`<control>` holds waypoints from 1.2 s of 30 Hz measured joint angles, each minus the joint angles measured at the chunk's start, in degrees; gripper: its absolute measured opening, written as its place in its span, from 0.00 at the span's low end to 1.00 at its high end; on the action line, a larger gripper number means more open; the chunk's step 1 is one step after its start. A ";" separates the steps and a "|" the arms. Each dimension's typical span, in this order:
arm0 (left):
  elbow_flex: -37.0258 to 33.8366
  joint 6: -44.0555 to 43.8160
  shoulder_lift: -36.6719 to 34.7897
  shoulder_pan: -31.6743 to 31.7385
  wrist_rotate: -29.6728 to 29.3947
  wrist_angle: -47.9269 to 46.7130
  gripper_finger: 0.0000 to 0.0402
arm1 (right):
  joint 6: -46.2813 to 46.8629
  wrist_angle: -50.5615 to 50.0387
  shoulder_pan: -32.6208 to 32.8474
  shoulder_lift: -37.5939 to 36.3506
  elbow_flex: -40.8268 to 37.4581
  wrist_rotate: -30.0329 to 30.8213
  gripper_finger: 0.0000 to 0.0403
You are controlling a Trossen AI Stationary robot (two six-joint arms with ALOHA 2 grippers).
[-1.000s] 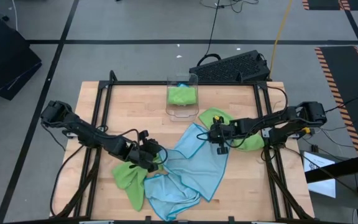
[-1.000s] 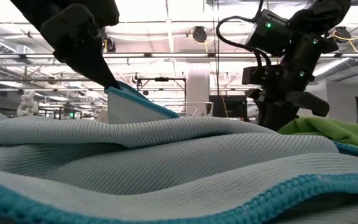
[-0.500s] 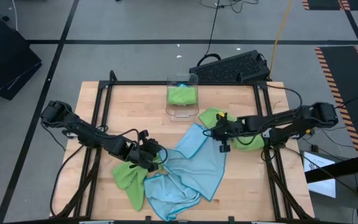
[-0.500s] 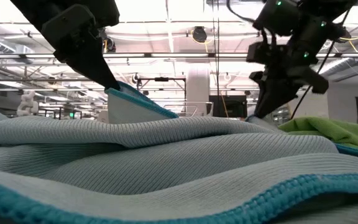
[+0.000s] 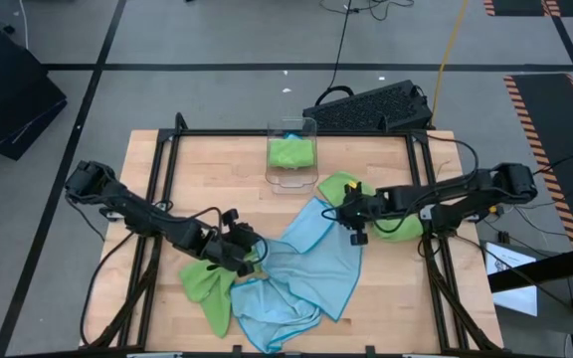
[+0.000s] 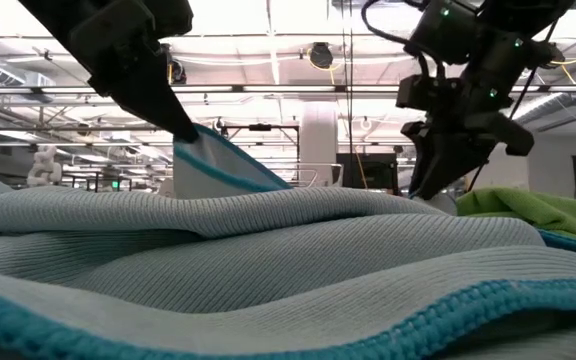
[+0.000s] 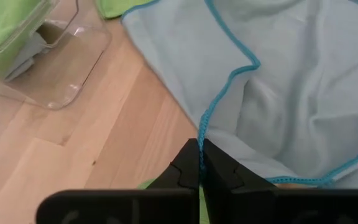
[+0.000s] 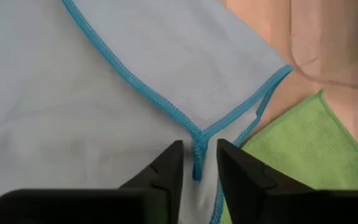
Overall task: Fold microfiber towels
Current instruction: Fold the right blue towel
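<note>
High view: the light blue towel (image 5: 311,261) lies spread in the middle of the table (image 5: 157,174); the left gripper (image 5: 250,253) is at its left edge and the right gripper (image 5: 351,212) at its upper right corner.
Low view: the left gripper lifts a blue-edged fold (image 6: 213,170).
Left wrist view: fingers (image 7: 188,171) are pressed together on the towel's hem.
Right wrist view: fingers (image 8: 166,165) stand a little apart, with the towel corner (image 8: 197,146) between them.
</note>
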 joint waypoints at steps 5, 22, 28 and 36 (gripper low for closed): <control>0.00 0.04 0.00 -0.81 -0.89 0.13 0.03 | -2.00 2.97 0.00 2.33 0.00 0.13 0.27; -5.82 -2.94 0.00 -1.18 -1.27 6.76 0.01 | -8.10 3.53 -1.75 0.30 0.02 0.09 0.24; -6.95 -4.23 0.04 -1.18 -1.27 8.05 0.03 | -9.49 -1.61 -1.75 0.30 0.02 -0.02 0.24; -6.95 -3.10 0.04 -1.18 -1.27 8.48 0.03 | -12.89 -5.88 -1.68 0.30 0.02 -0.01 0.24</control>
